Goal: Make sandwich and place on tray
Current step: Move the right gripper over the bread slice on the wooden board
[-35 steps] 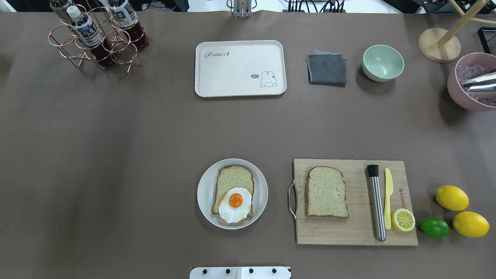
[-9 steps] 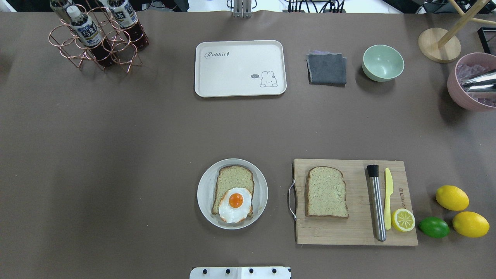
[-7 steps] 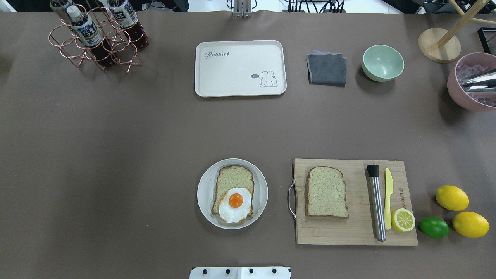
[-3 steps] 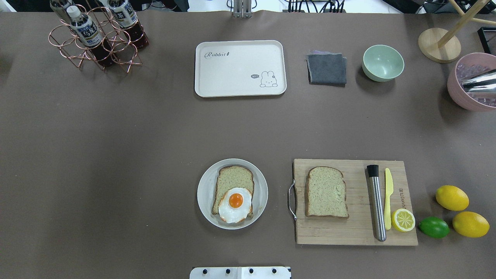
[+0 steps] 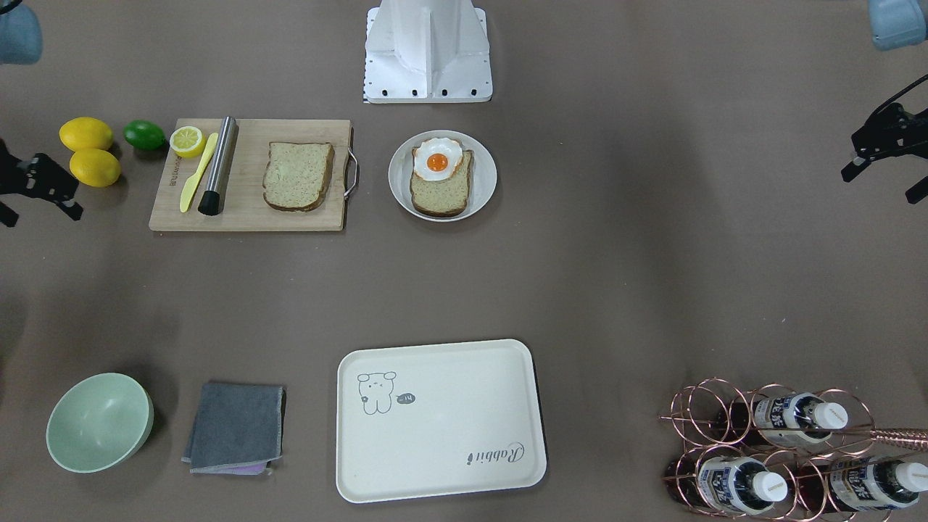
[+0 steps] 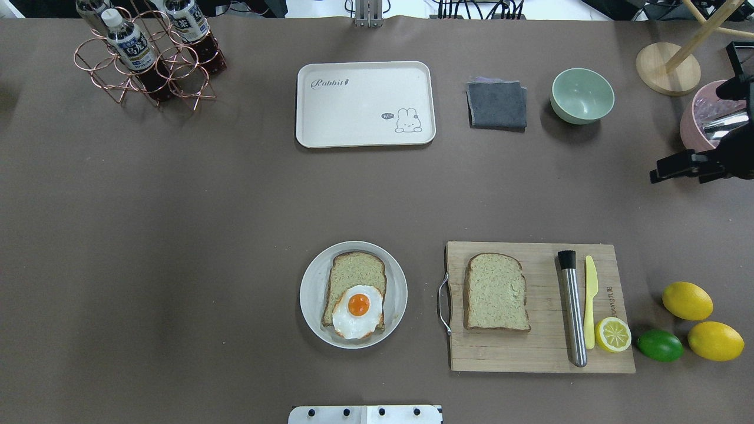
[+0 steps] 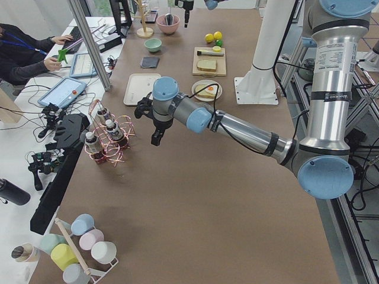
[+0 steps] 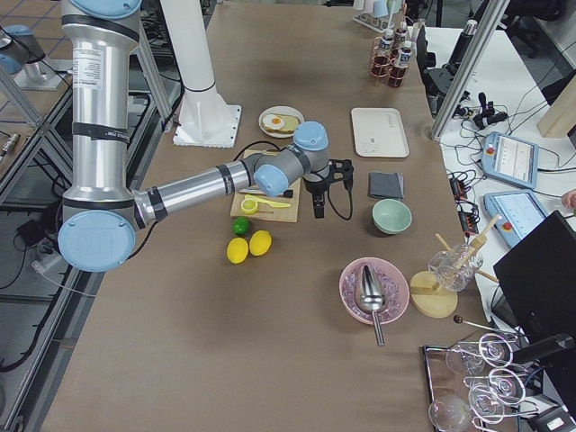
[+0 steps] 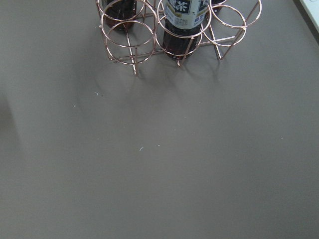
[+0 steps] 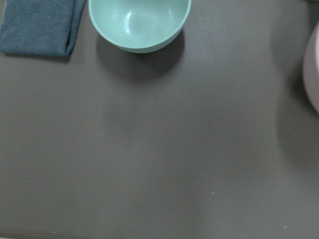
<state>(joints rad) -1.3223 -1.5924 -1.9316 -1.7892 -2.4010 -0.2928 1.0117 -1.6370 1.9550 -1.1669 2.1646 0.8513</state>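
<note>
Two slices lie apart: the plate slice (image 6: 356, 271) under the fried egg (image 6: 357, 311), the board slice (image 6: 495, 291) to its right. Left gripper (image 5: 881, 187) and right gripper (image 5: 40, 214) hover spread.

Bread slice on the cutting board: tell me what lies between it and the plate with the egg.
Nothing visible blocks it. Between the bread slice and the plate lie only the metal handle of the cutting board and bare table.
</note>
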